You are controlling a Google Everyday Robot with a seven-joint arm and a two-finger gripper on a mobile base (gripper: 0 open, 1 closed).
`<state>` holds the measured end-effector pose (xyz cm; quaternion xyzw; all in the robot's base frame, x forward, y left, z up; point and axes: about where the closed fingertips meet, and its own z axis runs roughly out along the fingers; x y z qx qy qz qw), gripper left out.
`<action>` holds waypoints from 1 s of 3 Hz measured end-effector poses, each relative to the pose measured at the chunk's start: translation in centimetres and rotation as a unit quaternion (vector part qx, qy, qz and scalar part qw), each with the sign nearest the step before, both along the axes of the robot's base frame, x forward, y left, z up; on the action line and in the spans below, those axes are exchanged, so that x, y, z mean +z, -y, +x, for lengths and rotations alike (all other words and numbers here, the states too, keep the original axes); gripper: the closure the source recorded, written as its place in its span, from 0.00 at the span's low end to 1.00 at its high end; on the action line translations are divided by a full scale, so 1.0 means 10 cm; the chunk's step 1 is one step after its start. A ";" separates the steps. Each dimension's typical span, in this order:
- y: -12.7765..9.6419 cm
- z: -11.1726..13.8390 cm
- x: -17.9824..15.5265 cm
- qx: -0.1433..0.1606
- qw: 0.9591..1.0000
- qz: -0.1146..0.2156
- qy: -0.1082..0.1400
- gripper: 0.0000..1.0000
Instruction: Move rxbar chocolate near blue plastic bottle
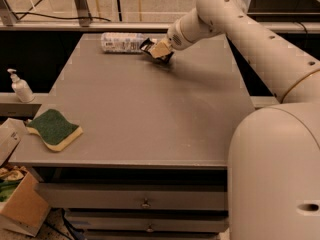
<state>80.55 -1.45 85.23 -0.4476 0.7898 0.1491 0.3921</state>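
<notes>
The blue plastic bottle (122,42) lies on its side at the far edge of the grey table (150,114), cap end to the right. My gripper (160,51) reaches in from the right and sits just right of the bottle's cap, low over the table. It is opening to release the rxbar chocolate (146,45), a small black wrapper whose end sticks out to the left of the tan fingers (162,48), almost touching the bottle. The rest of the bar is hidden by the fingers.
A green-and-yellow sponge (54,129) lies at the table's near left corner. A white pump dispenser (21,86) stands on a ledge left of the table. A cardboard box (17,204) sits on the floor at lower left. The robot's body (275,174) fills the right side.
</notes>
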 end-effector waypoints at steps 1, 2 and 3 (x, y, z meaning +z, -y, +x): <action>-0.06 0.01 0.01 0.001 1.000 0.001 -0.001 0.00; -0.07 0.00 0.01 0.001 1.000 0.001 -0.002 0.00; 0.00 -0.09 0.07 0.000 1.000 0.018 -0.015 0.00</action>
